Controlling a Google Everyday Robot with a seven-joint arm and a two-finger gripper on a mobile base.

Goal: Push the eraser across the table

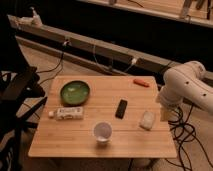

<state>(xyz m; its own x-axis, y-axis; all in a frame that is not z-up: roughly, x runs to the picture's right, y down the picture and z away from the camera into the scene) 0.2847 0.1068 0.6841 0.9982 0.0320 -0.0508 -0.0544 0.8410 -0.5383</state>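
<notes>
Wooden table (75, 136). Eraser (121, 108), dark and oblong, lies near the centre, between green bowl (75, 92) and pale crumpled lump (147, 120). White arm (187, 82) reaches in from the right. Gripper (164, 114) hangs at the table's right edge, near the lump, apart from the eraser; spread or closed, cannot tell.

You are viewing a robotics lab: wooden worktop (75, 137), loose floor cables (187, 132), end effector (164, 113) at the worktop's right edge.

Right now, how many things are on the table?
6: bowl far left, tube nearer, black bar centre, cup at near edge, white block right, orange pen far right. None looks hidden. End effector beside the right edge.
</notes>
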